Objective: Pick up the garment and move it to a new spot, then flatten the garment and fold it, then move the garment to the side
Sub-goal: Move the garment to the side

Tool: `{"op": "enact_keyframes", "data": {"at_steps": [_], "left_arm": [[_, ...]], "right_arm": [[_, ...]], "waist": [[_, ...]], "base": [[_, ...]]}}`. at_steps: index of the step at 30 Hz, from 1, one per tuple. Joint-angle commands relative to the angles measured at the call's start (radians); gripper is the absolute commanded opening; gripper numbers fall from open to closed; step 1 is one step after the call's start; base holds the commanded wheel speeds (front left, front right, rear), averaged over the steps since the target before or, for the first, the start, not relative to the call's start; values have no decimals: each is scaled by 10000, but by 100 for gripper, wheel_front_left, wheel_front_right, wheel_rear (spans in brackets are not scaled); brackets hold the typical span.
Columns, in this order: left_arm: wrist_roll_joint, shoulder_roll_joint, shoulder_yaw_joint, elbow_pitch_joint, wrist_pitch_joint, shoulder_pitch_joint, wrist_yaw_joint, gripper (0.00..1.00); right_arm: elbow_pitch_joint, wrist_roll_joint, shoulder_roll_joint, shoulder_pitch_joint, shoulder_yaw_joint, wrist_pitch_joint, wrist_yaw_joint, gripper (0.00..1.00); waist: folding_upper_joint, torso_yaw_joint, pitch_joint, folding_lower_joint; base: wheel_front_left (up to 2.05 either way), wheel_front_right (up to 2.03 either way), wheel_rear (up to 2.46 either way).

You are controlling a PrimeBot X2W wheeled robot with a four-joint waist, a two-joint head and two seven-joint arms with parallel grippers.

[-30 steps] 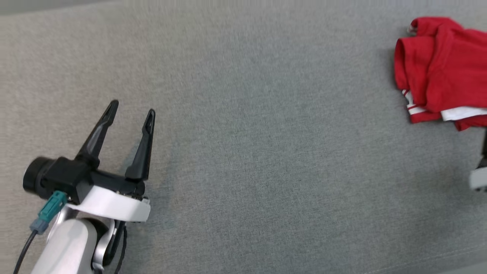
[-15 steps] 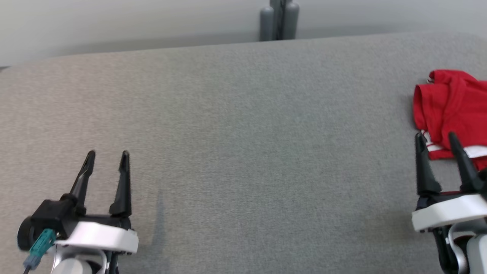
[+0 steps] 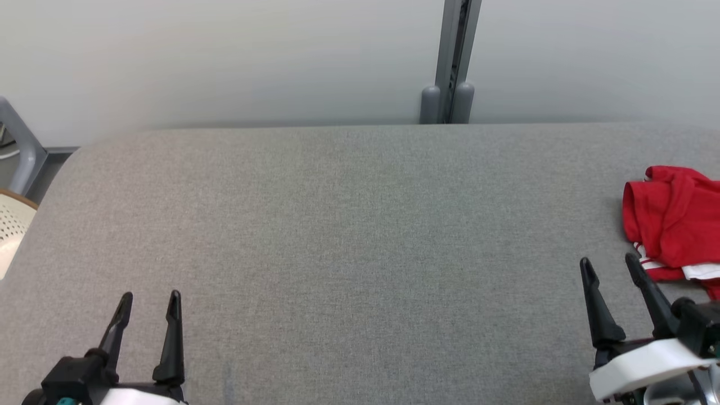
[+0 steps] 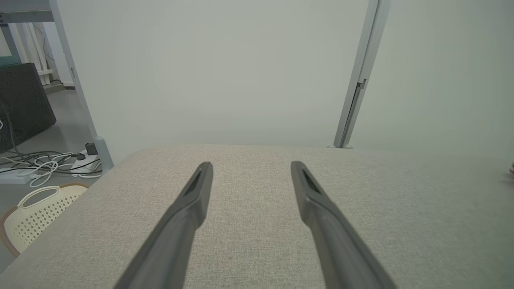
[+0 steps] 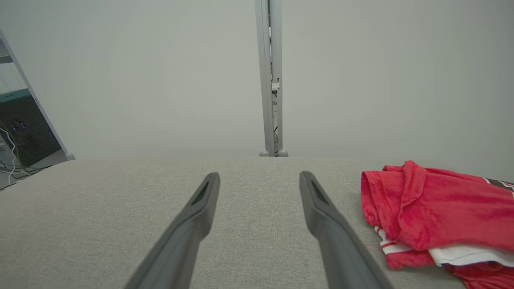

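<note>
Near edge: left claw hangs well above the grey fabric-covered table at the robot's left, jaws apart, nothing between the fingers; right claw stands likewise at the robot's right, jaws spread and empty.

Task item: red garment, a shirt with white striped trim, lies folded in layers on the table at its right side, just beyond and to the right of the right claw; in the right wrist view a strip of bare table shows between the claw's outer finger and the cloth; the garment's right part is cut off by the picture edge.

Markings: a dark printed patch sits at the garment's far right, too small to read.

Open room: the table is bare cloth from the left claw across to the garment; its left corners are rounded; far edge runs straight below the wall.

Beyond the edges: cream perforated basket off the left side; cables on the floor behind it; grey upright post against the wall past the far edge.
</note>
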Motion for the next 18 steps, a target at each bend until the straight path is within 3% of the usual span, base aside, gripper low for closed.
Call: {"op": "enact_keyframes", "data": {"at_steps": [1, 18], "left_arm": [[44, 83, -38, -81, 87, 183, 42, 100], [-14, 335, -76, -432, 432, 1062, 271, 100]], "right_arm": [[-89, -25, -45, 251, 13, 53, 1, 100], [-599, -170, 42, 1107, 19, 285, 1, 100]], "waist": [[0, -67, -213, 0], [0, -618, -793, 0]], "base": [[0, 0, 0], [0, 0, 0]]}}
